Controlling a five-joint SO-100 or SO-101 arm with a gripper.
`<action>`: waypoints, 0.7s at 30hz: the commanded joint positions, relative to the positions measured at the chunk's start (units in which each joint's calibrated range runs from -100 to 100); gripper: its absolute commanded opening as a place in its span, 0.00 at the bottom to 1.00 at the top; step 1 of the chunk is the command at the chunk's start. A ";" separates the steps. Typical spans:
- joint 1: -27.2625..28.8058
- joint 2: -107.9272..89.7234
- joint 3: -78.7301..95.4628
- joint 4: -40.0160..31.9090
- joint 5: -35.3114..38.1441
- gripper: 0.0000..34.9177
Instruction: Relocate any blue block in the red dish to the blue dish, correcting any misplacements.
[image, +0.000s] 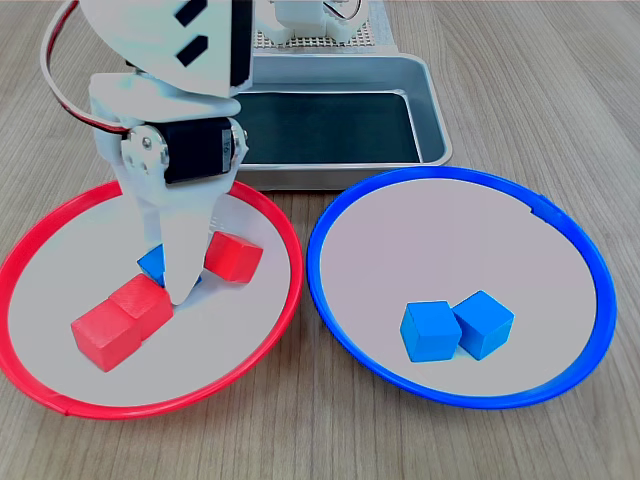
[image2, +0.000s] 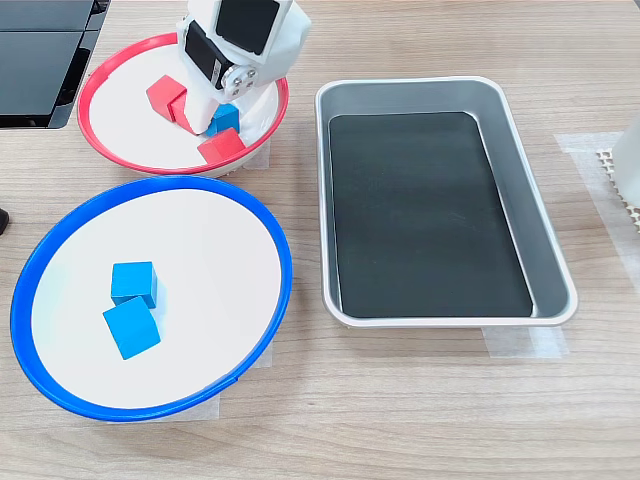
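Blue block (image: 153, 263): a small bright blue cube in the red dish (image: 262, 208), largely hidden behind the gripper (image: 185, 285), whose tip rests at the block; whether its jaws are open or closed cannot be told. 3 red cubes crowd it: 2 touching ones (image: 122, 318) to the first exterior view's left of the gripper, 1 (image: 234, 256) to its right. Further right, the blue dish (image: 330, 215) holds 2 more blue cubes (image: 456, 328). Behind the gripper on the bench (image: 540, 90) lies 1 metal tray (image: 425, 90).
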 joint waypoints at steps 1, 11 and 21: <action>-0.70 -3.53 -1.61 0.37 -0.78 0.01; -2.30 -10.09 -5.16 5.82 -2.59 0.01; -9.36 -19.99 -6.53 12.42 -8.01 0.01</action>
